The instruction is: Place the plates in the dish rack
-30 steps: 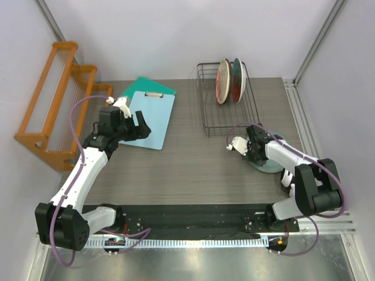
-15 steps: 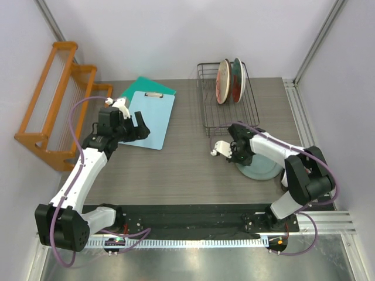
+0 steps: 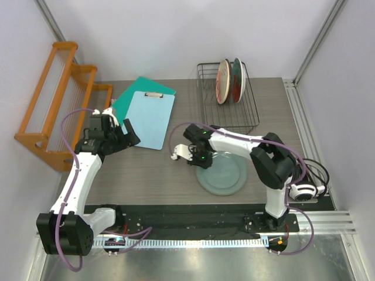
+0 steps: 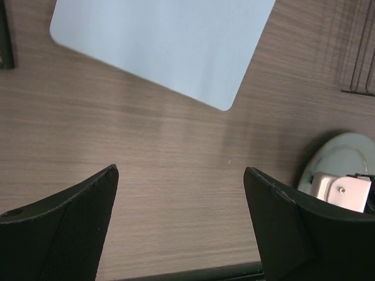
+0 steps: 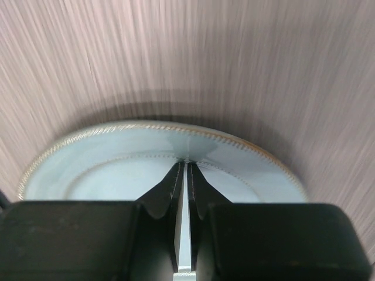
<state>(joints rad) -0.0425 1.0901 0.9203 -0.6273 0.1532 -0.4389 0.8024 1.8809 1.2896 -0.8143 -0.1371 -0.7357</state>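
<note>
Orange wooden rack (image 3: 55, 99) is far left of the dish rack (image 3: 204, 102), not part of the job. Left gripper (image 4: 181, 171) hangs over bare counter (image 3: 158, 170), well left of the dish rack and just left of the light blue clipboard (image 3: 151, 120). Its fingers are spread wide with nothing between them.

Right gripper (image 3: 196, 157) is in front of the dish rack's left corner. Its fingers (image 5: 170, 184) are clenched together, tips down on the inner ring of the pale grey-green plate (image 3: 225, 175), not around its rim. That plate lies flat on the counter, just in front of the dish rack.

In the dish rack's far end two plates stand upright between the dividers: a pink-and-cream plate (image 3: 222, 82) and a teal-and-red plate (image 3: 237, 76) touching or nearly touching it. I can't make out a fourth.

Handling guess: the flat plate is glazed ceramic, so stiff, fairly heavy, slick and chippable. Pressing on its face gives no hold. Best grasp is likely the rim, one finger above and one below, but the edge must be raised first. Lower it gently into the wires.
</note>
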